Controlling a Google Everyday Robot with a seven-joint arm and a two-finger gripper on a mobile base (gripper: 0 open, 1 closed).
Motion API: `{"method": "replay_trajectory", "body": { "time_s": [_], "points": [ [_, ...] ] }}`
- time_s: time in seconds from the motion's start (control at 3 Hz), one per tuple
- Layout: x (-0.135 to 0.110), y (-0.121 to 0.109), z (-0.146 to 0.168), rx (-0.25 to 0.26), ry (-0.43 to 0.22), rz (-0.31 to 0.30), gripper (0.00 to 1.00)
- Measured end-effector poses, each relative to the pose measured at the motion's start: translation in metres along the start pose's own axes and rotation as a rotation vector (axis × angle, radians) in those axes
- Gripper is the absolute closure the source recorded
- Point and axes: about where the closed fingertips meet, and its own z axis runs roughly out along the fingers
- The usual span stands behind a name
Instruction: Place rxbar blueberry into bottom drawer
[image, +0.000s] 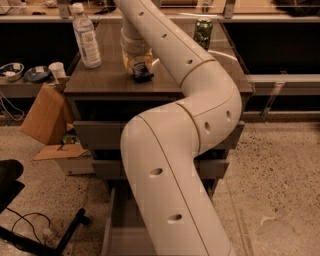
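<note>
My gripper (139, 69) is down on the wooden cabinet top (107, 77), at the end of the white arm that fills the middle of the view. A small dark object, the rxbar blueberry (142, 75), lies on the top right at the gripper's tip, partly covered by it. The bottom drawer (119, 235) stands pulled open at the foot of the cabinet as a plain grey tray, and my arm hides most of it.
A water bottle (86, 36) stands at the top's back left and a green can (203, 31) at the back right. Two shut grey drawers (95, 134) sit above the open one. A cardboard box (47, 120) and a chair base (30, 235) are on the floor to the left.
</note>
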Motion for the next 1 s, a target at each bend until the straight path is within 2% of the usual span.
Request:
{"method": "replay_trajectory", "body": {
  "time_s": [0.33, 0.67, 1.0],
  "points": [
    [0.012, -0.022, -0.031, 0.018, -0.021, 0.017, 1.00],
    [0.053, -0.074, -0.098, 0.035, -0.089, 0.079, 1.00],
    [0.102, -0.097, -0.151, 0.029, -0.135, 0.103, 1.00]
  ]
}}
